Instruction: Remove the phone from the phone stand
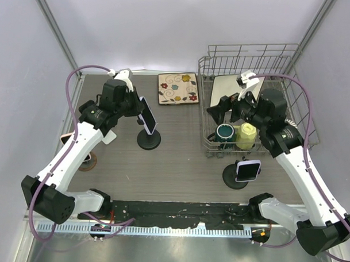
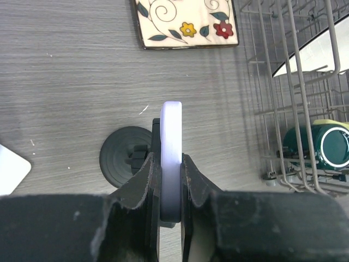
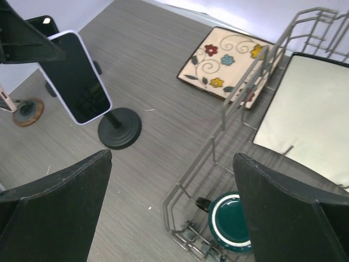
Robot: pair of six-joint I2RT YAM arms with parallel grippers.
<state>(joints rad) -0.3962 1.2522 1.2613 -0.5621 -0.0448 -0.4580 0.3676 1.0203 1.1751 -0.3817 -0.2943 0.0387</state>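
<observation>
A white-edged phone with a dark screen (image 1: 147, 115) sits tilted at the head of a black round-based stand (image 1: 149, 140) left of centre. My left gripper (image 1: 141, 109) is shut on this phone. In the left wrist view its fingers (image 2: 147, 174) clamp the phone's two faces edge-on (image 2: 170, 136), with the stand's base (image 2: 121, 162) just below and to the left. The right wrist view shows the same phone (image 3: 76, 76) and stand (image 3: 119, 129). My right gripper (image 1: 221, 113) is open and empty over the dish rack (image 3: 172, 158). A second phone (image 1: 248, 170) rests on another stand (image 1: 233, 179) near the front right.
A wire dish rack (image 1: 291, 83) at the right holds a white plate (image 1: 231, 87), a green mug (image 1: 225, 133) and a yellow cup (image 1: 246, 135). A flowered square tile (image 1: 177, 88) lies at the back. A third phone rests on a round-based stand at the left.
</observation>
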